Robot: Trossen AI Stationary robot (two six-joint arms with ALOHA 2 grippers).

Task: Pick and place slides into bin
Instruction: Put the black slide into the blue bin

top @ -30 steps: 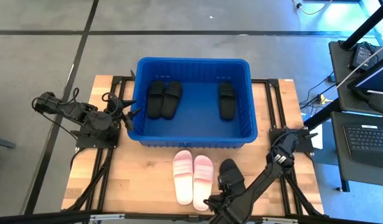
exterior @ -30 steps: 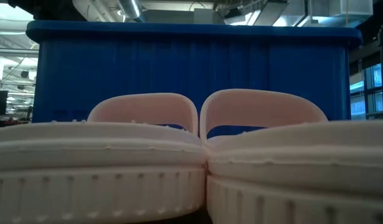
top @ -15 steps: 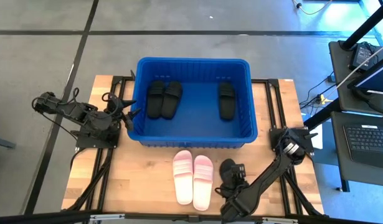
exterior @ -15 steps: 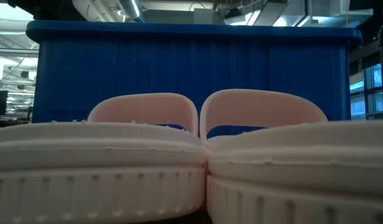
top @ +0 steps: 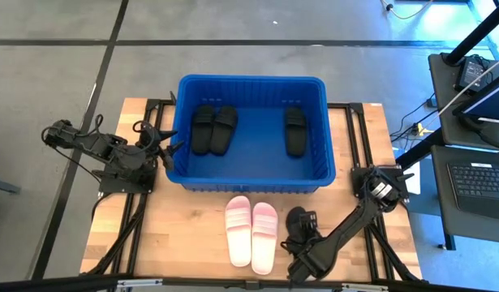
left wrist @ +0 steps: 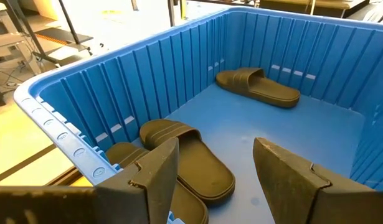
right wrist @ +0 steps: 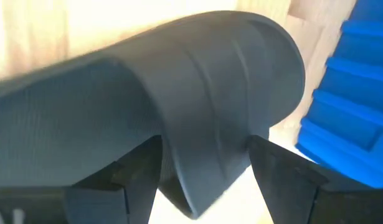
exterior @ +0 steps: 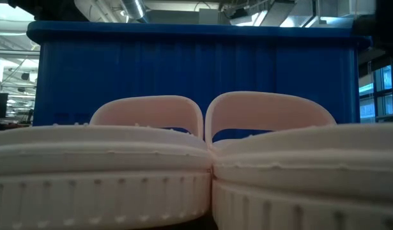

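Note:
The blue bin (top: 249,79) stands at the table's far middle with three black slides in it: two side by side at its left (top: 213,128) and one at its right (top: 294,130). Two pale pink slides (top: 251,234) lie side by side on the table just near of the bin and fill the low view (exterior: 196,172). A fourth black slide (top: 296,217) lies to their right. My right gripper (top: 303,235) is on it, part open around its strap. My left gripper (left wrist: 216,174) is open and empty at the bin's left rim (left wrist: 60,124). My right gripper has the black slide's wide strap (right wrist: 203,137) between its two fingers, and the strap fills the gap between them. It comes from the table's right side, slanting down. The slide is not lifted yet.
The bin's near wall (exterior: 196,70) rises right behind the pink slides. Bare wooden table (top: 176,227) lies left of the pink slides. Desks with a laptop (top: 480,174) stand beyond the table's right edge.
My right gripper has gone from the table's near edge toward the far edge, onto the black slide beside the pink pair. The slide stays where it was.

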